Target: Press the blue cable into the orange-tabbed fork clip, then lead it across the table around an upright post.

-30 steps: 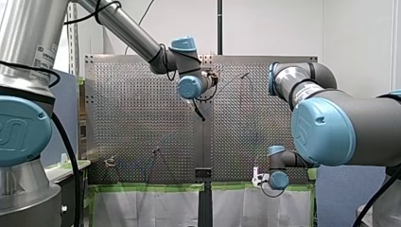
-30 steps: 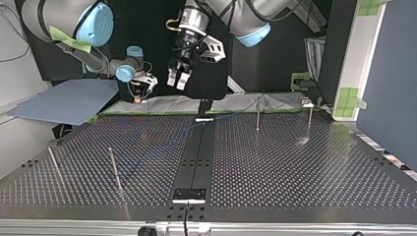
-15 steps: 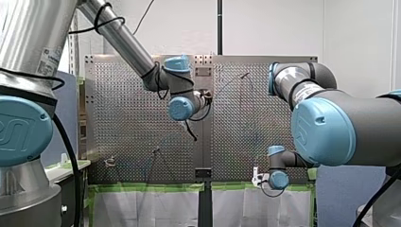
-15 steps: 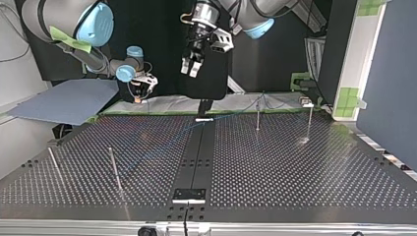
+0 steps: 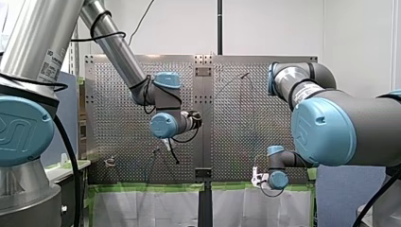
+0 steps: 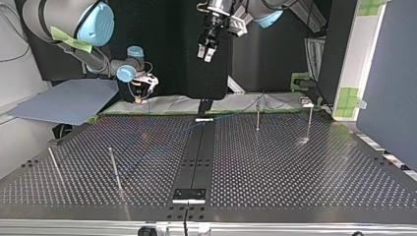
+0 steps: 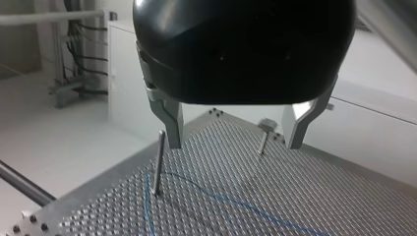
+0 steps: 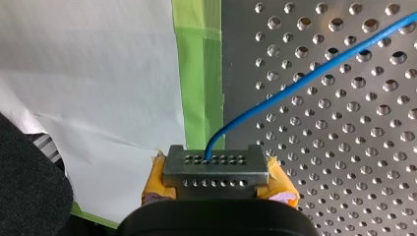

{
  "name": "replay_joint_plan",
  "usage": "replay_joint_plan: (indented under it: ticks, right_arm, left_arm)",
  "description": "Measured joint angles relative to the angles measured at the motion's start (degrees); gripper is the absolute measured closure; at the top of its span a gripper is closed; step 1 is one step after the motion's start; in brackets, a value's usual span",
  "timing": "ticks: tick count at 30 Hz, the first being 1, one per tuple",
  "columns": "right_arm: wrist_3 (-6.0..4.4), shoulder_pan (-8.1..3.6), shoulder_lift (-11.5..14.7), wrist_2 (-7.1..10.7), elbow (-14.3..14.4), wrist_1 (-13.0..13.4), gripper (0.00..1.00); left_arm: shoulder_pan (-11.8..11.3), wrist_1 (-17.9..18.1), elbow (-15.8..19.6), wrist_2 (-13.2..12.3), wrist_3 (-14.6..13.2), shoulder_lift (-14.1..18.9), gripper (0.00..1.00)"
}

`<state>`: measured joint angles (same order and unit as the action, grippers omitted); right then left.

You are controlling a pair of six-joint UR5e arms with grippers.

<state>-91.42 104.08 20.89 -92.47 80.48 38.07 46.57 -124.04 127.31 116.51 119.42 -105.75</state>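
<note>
Right wrist view: my yellow-padded right tool (image 8: 216, 171) is clenched on the thin blue cable (image 8: 295, 83), just off the edge of the perforated metal table (image 8: 344, 162) beside a strip of green tape (image 8: 196, 73). The cable runs out from it over the holes.

Left wrist view: my black, metal-fingered left tool (image 7: 236, 132) is released and holds nothing, well above the table. Below it the cable lies on the table, passing the foot of a slim upright metal post (image 7: 158, 162); whether it wraps around it I cannot tell. A small pale fork clip (image 7: 267, 126) stands farther off. I cannot tell whether the cable sits in it, and I see no orange tab.

Top view: the left tool hangs high over the far middle and the right tool sits at the far left edge, with the cable slanting across the table.

Front view: the cable is too faint to follow.

My judgement: the lead past the post looks laid, seating in the clip is unconfirmed, and the right tool has not yet let go
</note>
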Motion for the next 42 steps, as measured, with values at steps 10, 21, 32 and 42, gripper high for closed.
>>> replay_joint_plan:
  ticks: [10, 21, 32, 42]
  right_arm:
    - [0.0, 0.44, 0.0, 0.0, -0.2, -0.4, 0.99]
    - [-0.05, 1.16, 0.0, 0.26, -0.4, -0.5, 0.99]
    - [-0.09, 1.25, 0.0, 0.27, -0.4, -0.5, 0.99]
    - [-0.09, 1.25, 0.0, 0.27, -0.4, -0.5, 0.99]
  left_arm:
    - [-0.7, 0.4, 6.1, 4.3, -3.1, 0.0, 0.0]
    - [-1.6, 3.7, 12.4, 2.0, -7.9, 0.0, 0.0]
    - [-1.9, 4.1, 13.5, 1.1, -8.9, 0.0, 0.0]
    - [-1.9, 4.1, 13.6, 1.1, -8.9, 0.0, 0.0]
